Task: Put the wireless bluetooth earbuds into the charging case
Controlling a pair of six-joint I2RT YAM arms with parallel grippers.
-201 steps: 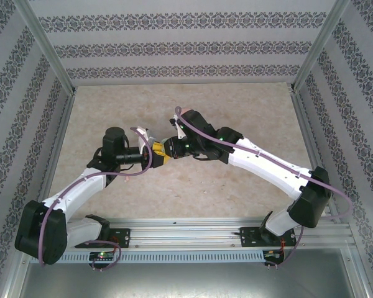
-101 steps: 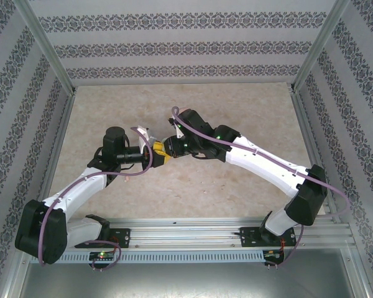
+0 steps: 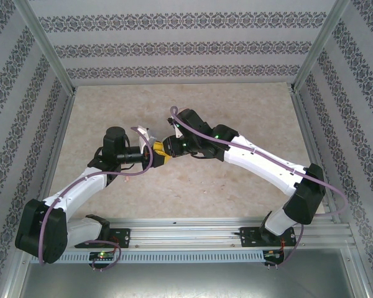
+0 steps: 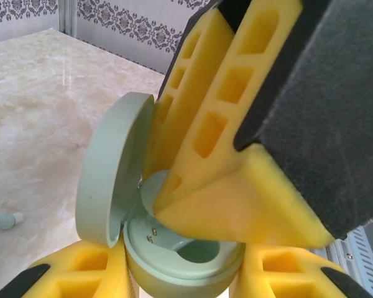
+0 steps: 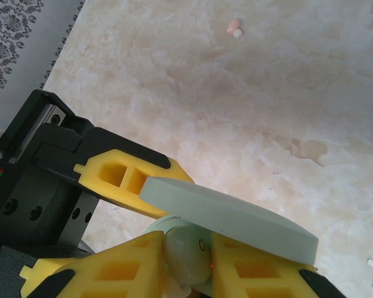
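Observation:
An oval mint green charging case (image 4: 181, 280) is held off the table, my left gripper (image 4: 183, 273) shut on its base. Its lid (image 4: 109, 167) stands open to the left, and one socket (image 4: 202, 251) shows empty. My right gripper (image 5: 189, 248) is shut on a mint green earbud (image 5: 188, 257) and presses it down into the case just under the lid (image 5: 236, 217). In the top view the two grippers meet tip to tip over the table's middle, left gripper (image 3: 154, 154) and right gripper (image 3: 164, 149). Another mint earbud (image 4: 6, 219) lies loose on the table.
A pink earbud (image 5: 234, 27) lies on the marble tabletop (image 3: 236, 105) some way off. Patterned walls and metal posts (image 3: 50, 62) close in the back and sides. A metal rail (image 3: 193, 233) with both arm bases runs along the near edge.
The right arm has leaned a little to the left, toward the case. The left arm and both grips look unchanged.

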